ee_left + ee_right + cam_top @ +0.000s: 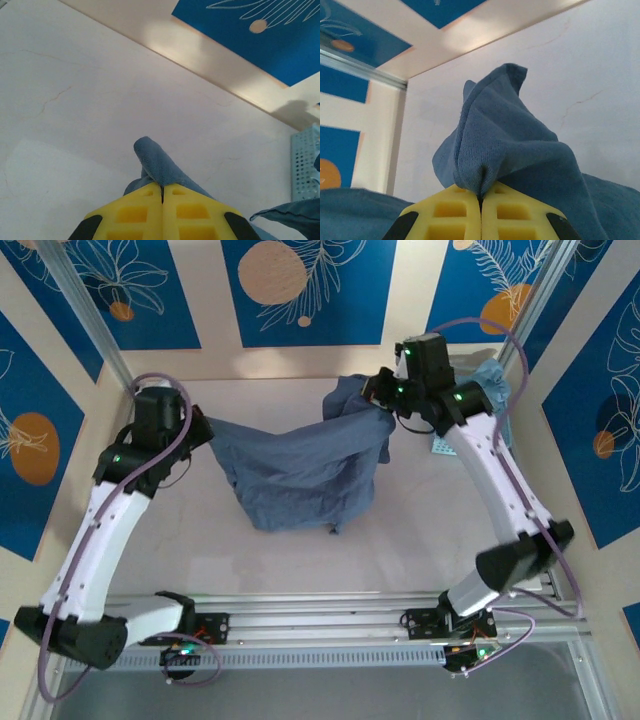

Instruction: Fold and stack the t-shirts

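Top view: illumination is bright, even and diffuse, apparently from overhead. The t-shirt (300, 475) casts only a faint, soft-edged shadow on the tabletop (420, 540) directly beneath its hanging hem. The frame posts (90, 320) left and right of the t-shirt lean outward, indicating wide-angle distortion at the edges.

Left wrist view: a bright glare band lies on the wall strip (200, 50) beyond the t-shirt fold, with a dim shadow on that strip to the fold's right. The left hand (161, 192), below the fold, renders slightly soft.

Right wrist view: the t-shirt weave is sharp. The wall panels (350, 155) left of it are soft. A washed-out band crosses the beam (485, 25) above it.
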